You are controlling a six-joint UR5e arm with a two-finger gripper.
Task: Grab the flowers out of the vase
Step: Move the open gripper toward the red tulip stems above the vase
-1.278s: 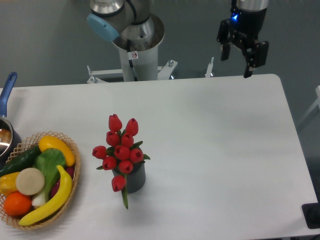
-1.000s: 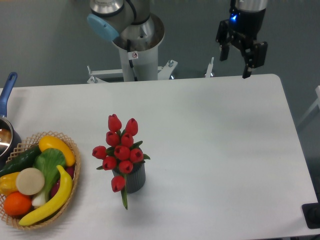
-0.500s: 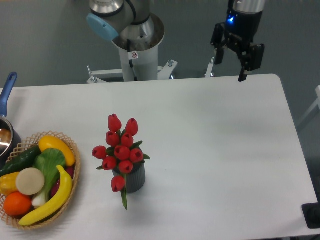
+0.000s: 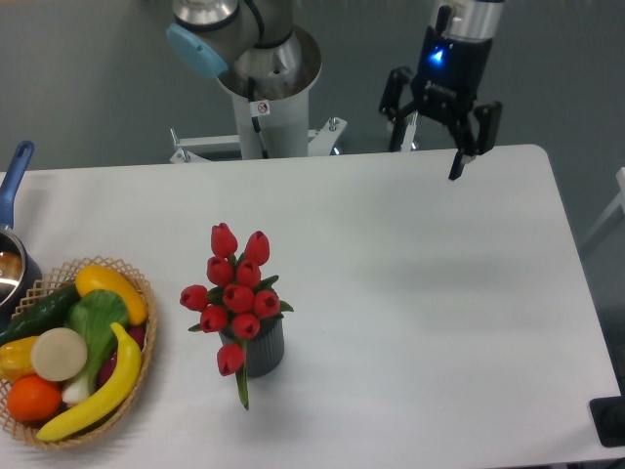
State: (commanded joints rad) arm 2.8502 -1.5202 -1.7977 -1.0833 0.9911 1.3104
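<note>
You see the flowers (image 4: 234, 298) standing in the vase (image 4: 262, 353) left of centre on the table (image 4: 439, 322), the basket (image 4: 137, 376) further left, and the gripper (image 4: 427, 149) seemingly above the far edge.

Figure: occlusions and cropping. The vase (image 4: 264, 352) is largely hidden behind the flowers (image 4: 234, 293); only its lower right side shows, and the stems inside cannot be seen. The pot (image 4: 12, 256) is cut off by the left edge, leaving its blue handle and part of the rim. The basket (image 4: 137, 337) is cropped at left. The arm above the gripper (image 4: 426, 147) leaves the top edge.
</note>
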